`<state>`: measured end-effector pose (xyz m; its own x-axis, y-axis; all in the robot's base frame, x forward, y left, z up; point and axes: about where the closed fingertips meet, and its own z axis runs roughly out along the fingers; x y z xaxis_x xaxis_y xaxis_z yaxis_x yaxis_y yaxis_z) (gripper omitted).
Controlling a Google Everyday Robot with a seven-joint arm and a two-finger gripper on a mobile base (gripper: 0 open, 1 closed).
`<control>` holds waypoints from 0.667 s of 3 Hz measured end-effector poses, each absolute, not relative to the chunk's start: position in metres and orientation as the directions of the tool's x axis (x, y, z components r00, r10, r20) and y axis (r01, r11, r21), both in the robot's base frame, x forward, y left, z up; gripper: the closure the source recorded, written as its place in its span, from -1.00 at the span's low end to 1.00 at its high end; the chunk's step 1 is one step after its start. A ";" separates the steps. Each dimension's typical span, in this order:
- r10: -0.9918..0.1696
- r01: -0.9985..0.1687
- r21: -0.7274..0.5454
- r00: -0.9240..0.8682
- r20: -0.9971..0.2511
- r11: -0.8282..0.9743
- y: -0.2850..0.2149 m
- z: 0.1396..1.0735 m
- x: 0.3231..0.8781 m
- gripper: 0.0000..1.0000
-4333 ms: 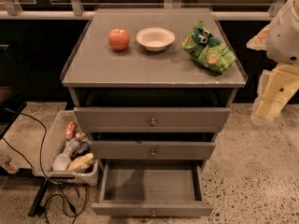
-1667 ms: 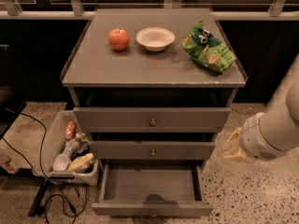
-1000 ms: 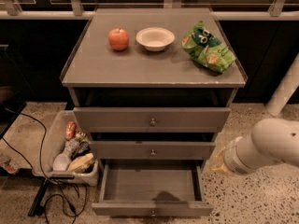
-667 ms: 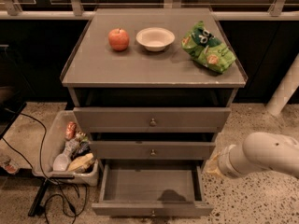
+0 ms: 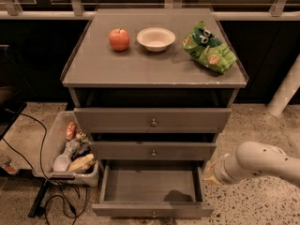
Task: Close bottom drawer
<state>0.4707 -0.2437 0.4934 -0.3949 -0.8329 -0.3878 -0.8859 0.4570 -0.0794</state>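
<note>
The bottom drawer [image 5: 151, 185] of the grey-brown cabinet is pulled out and its inside is bare. Its flat front [image 5: 122, 210] faces me at the lower edge, with a small round knob [image 5: 153, 214]. My white arm [image 5: 262, 161] reaches in low from the right. My gripper [image 5: 208, 171] is at the arm's left end, just right of the drawer's right side wall and close to it. I cannot tell if it touches the drawer.
The middle drawer [image 5: 153, 150] and top drawer [image 5: 152, 120] are shut. On the cabinet top [image 5: 154, 67] lie an apple [image 5: 119, 39], a white bowl [image 5: 156, 38] and a green chip bag [image 5: 209, 48]. A bin of items [image 5: 54, 146] and cables [image 5: 51, 196] sit on the floor at left. A white post [image 5: 286, 88] stands at right.
My arm has come down from the upper right to floor level and moved left toward the drawer's right side. The bottom drawer is as far out as before.
</note>
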 end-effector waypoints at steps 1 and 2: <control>-0.837 -0.899 -0.044 -0.387 -0.386 0.436 -0.229 0.454 0.466 1.00; -0.830 -0.914 0.016 -0.376 -0.413 0.406 -0.203 0.382 0.456 1.00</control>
<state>0.4564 -0.2025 0.3824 -0.3758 -0.8298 -0.4125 -0.9137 0.4061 0.0155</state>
